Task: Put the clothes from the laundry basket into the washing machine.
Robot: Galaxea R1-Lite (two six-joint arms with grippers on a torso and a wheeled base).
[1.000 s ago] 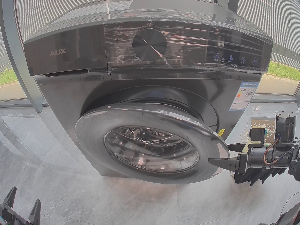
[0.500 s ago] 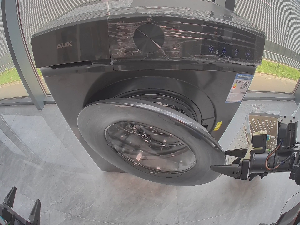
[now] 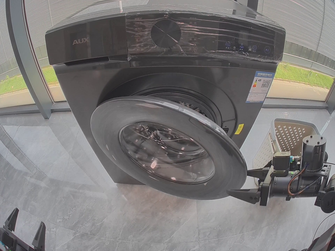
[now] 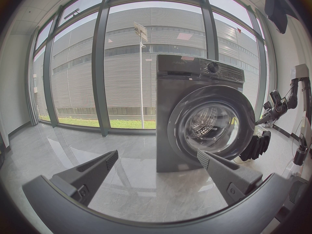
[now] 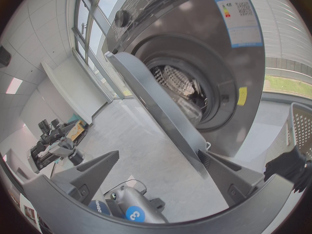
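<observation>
The dark grey washing machine [image 3: 167, 70] stands before me, its round glass door [image 3: 167, 150] swung partly outward. Behind the door the steel drum [image 5: 182, 85] shows. My right gripper [image 3: 244, 184] is open at the door's free edge, one finger [image 5: 227, 173] right against the rim. A white perforated laundry basket [image 3: 296, 133] sits on the floor right of the machine, behind the right arm. Dark clothes [image 4: 258, 145] hang over the basket's side, also seen as dark clothes [image 5: 287, 169]. My left gripper [image 3: 25, 225] is low at the near left, open and holding nothing.
Grey tiled floor [image 3: 87, 199] lies open in front and to the left of the machine. A slanted steel window pillar [image 3: 24, 53] stands behind on the left. Other robot equipment [image 5: 52, 143] is far across the room.
The head camera has pulled back, so the machine looks smaller and higher. The door has swung further open with my right gripper at its edge. More of the basket shows.
</observation>
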